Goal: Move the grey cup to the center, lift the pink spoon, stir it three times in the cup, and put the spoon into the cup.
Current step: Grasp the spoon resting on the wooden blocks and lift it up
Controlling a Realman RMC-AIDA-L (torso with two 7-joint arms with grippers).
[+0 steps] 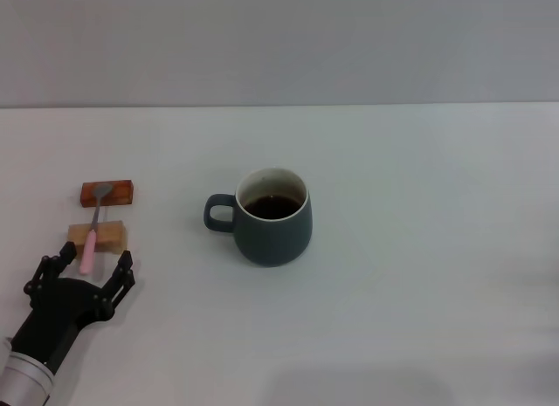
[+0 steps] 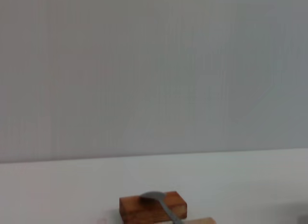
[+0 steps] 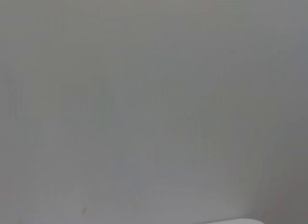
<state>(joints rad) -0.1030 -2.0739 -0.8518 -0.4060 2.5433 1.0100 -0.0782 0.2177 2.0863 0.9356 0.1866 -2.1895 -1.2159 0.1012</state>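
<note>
The grey cup [image 1: 273,218] stands upright near the table's middle, handle to the left, dark liquid inside. The pink spoon [image 1: 91,234] lies across two small blocks at the left: its metal bowl rests on the reddish-brown block [image 1: 106,193] and its pink handle on the light wooden block [image 1: 98,237]. My left gripper [image 1: 94,259] is open just in front of the spoon's handle end, fingers spread to either side of it, not touching. The left wrist view shows the spoon's bowl [image 2: 155,197] on the reddish-brown block [image 2: 152,208]. My right gripper is out of view.
The white table [image 1: 419,284] stretches wide to the right of the cup and in front of it. A plain grey wall [image 1: 279,39] stands behind the table's far edge.
</note>
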